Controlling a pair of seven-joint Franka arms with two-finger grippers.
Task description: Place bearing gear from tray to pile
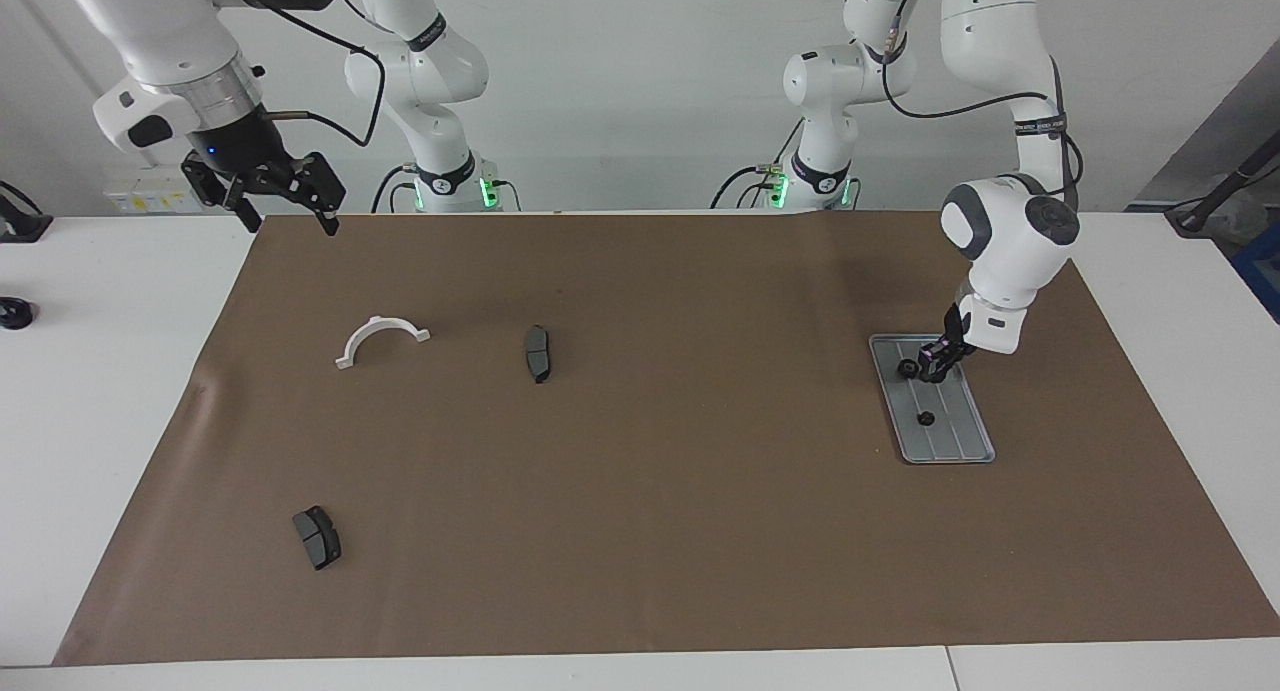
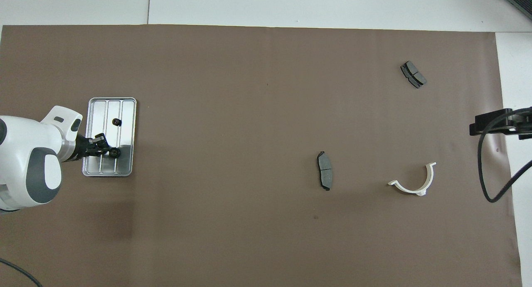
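Observation:
The silver grooved tray (image 1: 950,441) (image 2: 124,108) lies on the brown mat toward the left arm's end of the table. Two small black bearing gears are in it: one (image 1: 908,368) (image 2: 114,153) at the end nearer to the robots, one (image 1: 926,418) (image 2: 116,121) near the middle. My left gripper (image 1: 932,366) (image 2: 104,151) is down in the tray, its tip right against the nearer gear. My right gripper (image 1: 290,206) (image 2: 498,127) waits open, high over the mat's edge at the right arm's end. No pile shows in either view.
A white half ring (image 1: 380,339) (image 2: 413,183) and a dark brake pad (image 1: 538,353) (image 2: 324,170) lie on the mat toward the right arm's end. A second brake pad (image 1: 317,537) (image 2: 413,74) lies farther from the robots.

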